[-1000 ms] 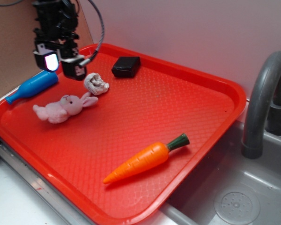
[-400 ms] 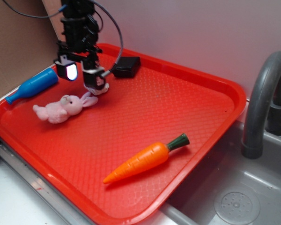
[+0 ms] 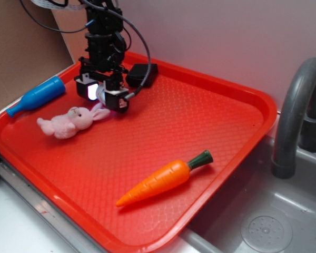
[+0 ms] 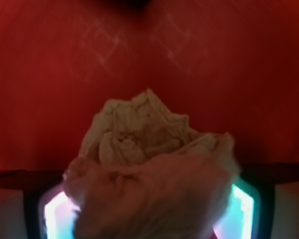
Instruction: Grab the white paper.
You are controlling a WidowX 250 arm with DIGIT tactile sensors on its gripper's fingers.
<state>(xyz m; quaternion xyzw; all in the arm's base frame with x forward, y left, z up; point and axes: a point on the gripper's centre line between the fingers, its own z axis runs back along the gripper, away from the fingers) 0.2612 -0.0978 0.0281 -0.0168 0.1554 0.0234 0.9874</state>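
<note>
The white paper (image 4: 149,164) is a crumpled off-white ball that fills the lower middle of the wrist view, on the red tray (image 3: 200,105). My gripper (image 3: 102,96) is lowered onto it at the tray's back left. The jaws are open and stand one on each side of the ball. The lit pads (image 4: 55,214) show at both edges of the paper in the wrist view, with my gripper (image 4: 147,211) around it. In the exterior view the fingers hide nearly all of the paper. The pink plush bunny (image 3: 68,122) lies just left and in front of the gripper.
A black box (image 3: 142,75) sits right behind the gripper. A blue bottle (image 3: 37,96) lies at the tray's left edge. An orange carrot (image 3: 160,179) lies near the front. A grey faucet (image 3: 295,116) and sink (image 3: 263,221) are to the right.
The gripper has moved right and down from above the blue bottle to the paper, and its open jaws now straddle the ball. Nothing else has moved.
</note>
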